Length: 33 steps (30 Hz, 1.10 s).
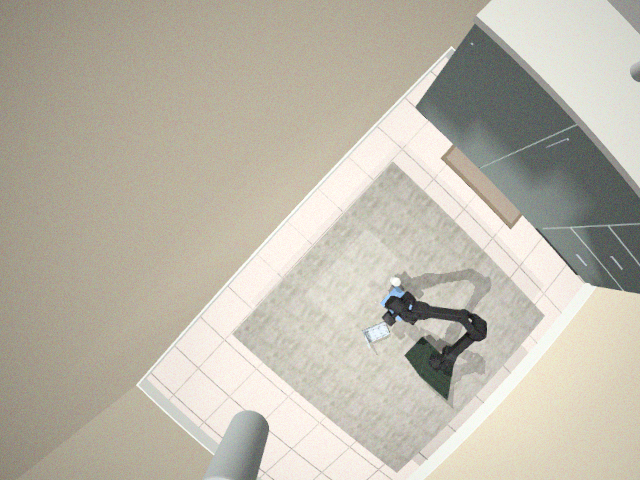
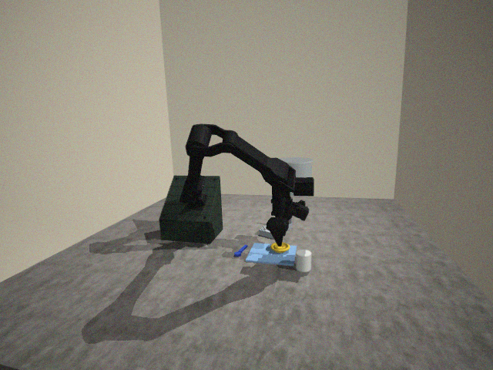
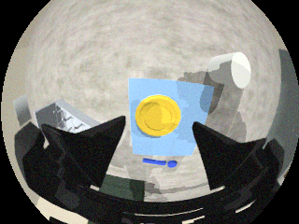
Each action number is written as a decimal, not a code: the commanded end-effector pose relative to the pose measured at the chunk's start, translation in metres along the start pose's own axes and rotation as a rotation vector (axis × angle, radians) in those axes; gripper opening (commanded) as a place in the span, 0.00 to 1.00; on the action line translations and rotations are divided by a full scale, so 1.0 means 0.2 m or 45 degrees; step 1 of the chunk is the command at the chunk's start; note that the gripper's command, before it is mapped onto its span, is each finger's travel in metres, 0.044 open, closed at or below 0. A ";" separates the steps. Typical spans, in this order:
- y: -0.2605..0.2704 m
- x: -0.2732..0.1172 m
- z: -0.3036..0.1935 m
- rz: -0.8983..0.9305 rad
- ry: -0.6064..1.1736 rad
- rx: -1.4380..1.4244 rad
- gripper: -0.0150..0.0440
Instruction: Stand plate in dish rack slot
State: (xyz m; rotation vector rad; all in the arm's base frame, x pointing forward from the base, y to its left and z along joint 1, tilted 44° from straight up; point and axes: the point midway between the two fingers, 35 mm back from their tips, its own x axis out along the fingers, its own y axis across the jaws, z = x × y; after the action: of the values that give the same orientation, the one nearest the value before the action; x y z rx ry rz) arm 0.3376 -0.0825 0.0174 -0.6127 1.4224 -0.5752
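Note:
The yellow plate (image 2: 280, 247) (image 3: 158, 115) lies flat on the light blue board (image 2: 259, 257) (image 3: 140, 147). In the top view the arm hides the plate. My gripper (image 2: 280, 244) (image 3: 159, 122) points down over the plate and is open and empty. In the wrist view one fingertip is on each side of the plate; whether a fingertip touches it, I cannot tell. The grey dish rack (image 1: 376, 332) (image 2: 266, 231) (image 3: 70, 119) stands beside the board, to the left in the wrist view. It is partly hidden by the gripper in the exterior view and the wrist view.
A white cylinder (image 1: 395, 281) (image 2: 303, 260) (image 3: 234, 70) stands at the board's corner. A blue spoon (image 2: 240, 250) (image 3: 155, 161) lies beside the board. The dark green base block (image 1: 426, 361) (image 2: 186, 227) carries the arm.

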 end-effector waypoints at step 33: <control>0.01 0.17 -0.03 -0.010 0.012 -0.014 0.79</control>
State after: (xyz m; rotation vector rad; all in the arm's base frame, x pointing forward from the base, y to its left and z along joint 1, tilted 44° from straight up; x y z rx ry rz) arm 0.3356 -0.1049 -0.0075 -0.6183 1.4290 -0.5773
